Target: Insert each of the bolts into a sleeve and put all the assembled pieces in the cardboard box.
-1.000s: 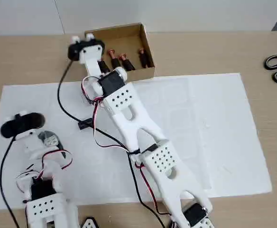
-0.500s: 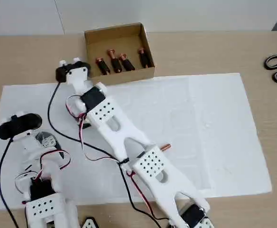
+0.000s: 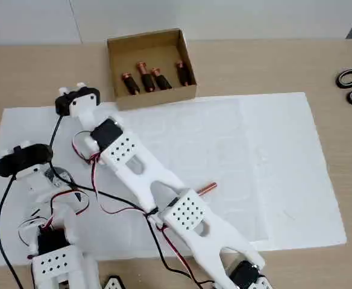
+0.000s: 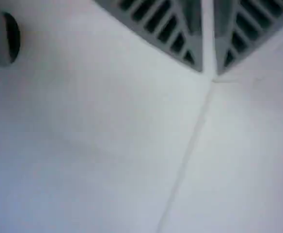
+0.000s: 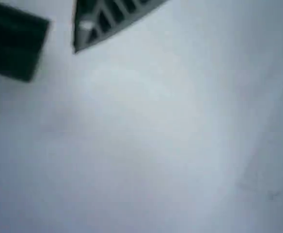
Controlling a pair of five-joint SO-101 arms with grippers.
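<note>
High view: one loose bolt (image 3: 207, 188) lying on paper (image 3: 272, 156) | left fingers (image 4: 156, 22) clenched empty, right gripper (image 3: 75, 103) can't tell | I'd grab bolt mid-shaft, keep level

Open-topped cardboard box (image 3: 164, 96) sits on the counter at 11 o'clock. It holds four assembled pieces (image 3: 158, 78), black-bodied with copper heads, lying side by side, heads toward 11 to 12 o'clock. One copper bolt (image 3: 207, 188) lies on the white sheet (image 3: 272, 156) near centre, tilted toward 2 o'clock, partly hidden.
</note>
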